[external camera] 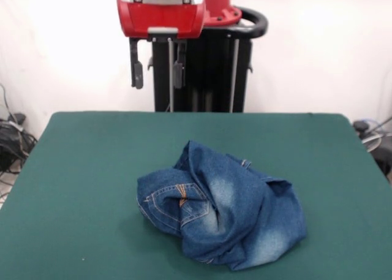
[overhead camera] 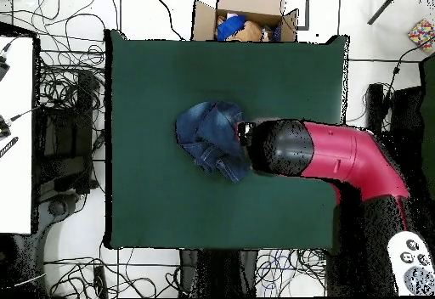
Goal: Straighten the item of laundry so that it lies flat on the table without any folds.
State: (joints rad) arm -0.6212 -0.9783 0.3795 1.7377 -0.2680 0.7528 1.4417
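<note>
White wall fills the background behind a counter (external camera: 92, 170) covered in plain dark green cloth. On it, a little toward the near edge in the front view, the jeans (external camera: 223, 209) lie bunched in a rounded heap, with faded whitish patches on top and a pocket with tan stitching turned to the left side of the pile. Folds overlap so much that neither the legs nor the waistband can be traced.

Held high above the far side of the counter, well clear of the denim, the arm's red housing is cut off by the top edge of the front view. From it the claw (external camera: 157, 78) hangs straight down, its two dark fingers (external camera: 138, 76) set wide apart with nothing between them.

Seen from overhead, the red and black arm (overhead camera: 340, 155) reaches in from the right and its rounded black end covers the claw entirely; it also hides the edge of the heap next to it. Beyond the counter's far edge in that view sits an open cardboard box (overhead camera: 246, 11), whose contents are hard to make out. Cables (overhead camera: 68, 83) sprawl over the floor.
</note>
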